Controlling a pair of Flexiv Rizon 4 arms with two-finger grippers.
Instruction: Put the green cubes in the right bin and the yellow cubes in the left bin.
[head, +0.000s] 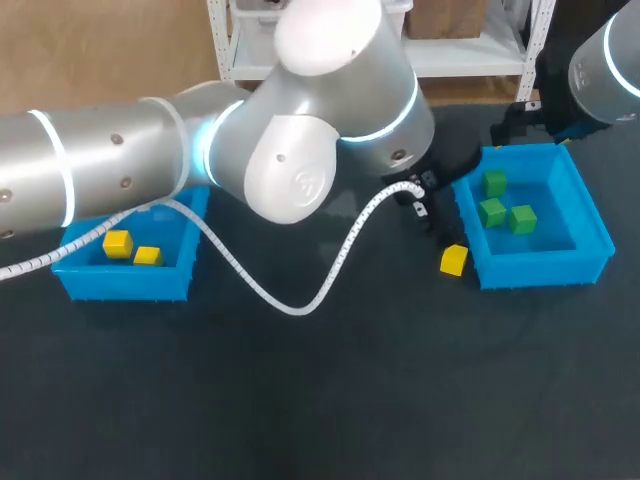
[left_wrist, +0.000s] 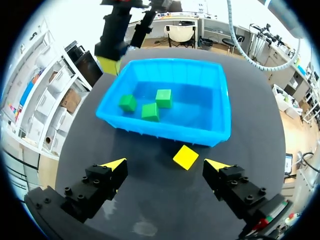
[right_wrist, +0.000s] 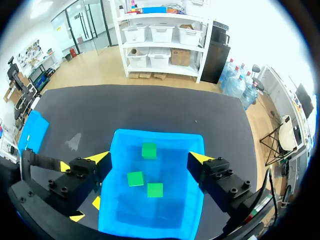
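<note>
With two yellow cubes (head: 118, 243) in the left bin (head: 125, 285), the stray yellow cube (left_wrist: 186, 157) lies just beside the right bin (left_wrist: 165, 131), ahead of the wide-open, empty left gripper (left_wrist: 166, 165), probably light and rigid, best pinched across opposite flat faces, while the right gripper (right_wrist: 150, 159) hangs open and empty above that bin.

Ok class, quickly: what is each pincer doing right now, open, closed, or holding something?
Left pincer: open, holding nothing; a yellow cube lies just ahead of it.
Right pincer: open, holding nothing, above the right bin.
</note>
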